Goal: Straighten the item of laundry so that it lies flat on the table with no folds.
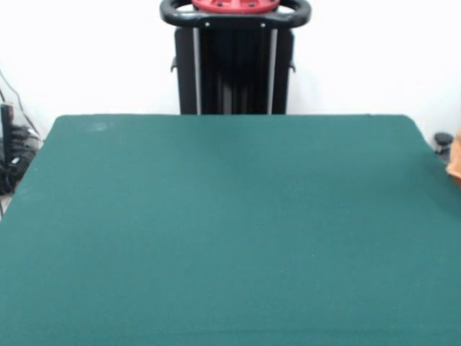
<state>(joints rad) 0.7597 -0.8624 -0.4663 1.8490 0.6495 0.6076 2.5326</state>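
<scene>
The table (pixel 230 231) is covered in dark green cloth and fills most of the front view. No towel lies on it; the item of laundry is out of view. The arm and its gripper do not show. Only the robot's black pedestal (pixel 235 68) with its red and black base ring (pixel 235 11) stands at the table's far side.
Dark cables and gear (pixel 11 148) sit past the table's left far corner. A small dark object (pixel 443 140) and a tan thing (pixel 455 162) show at the right edge.
</scene>
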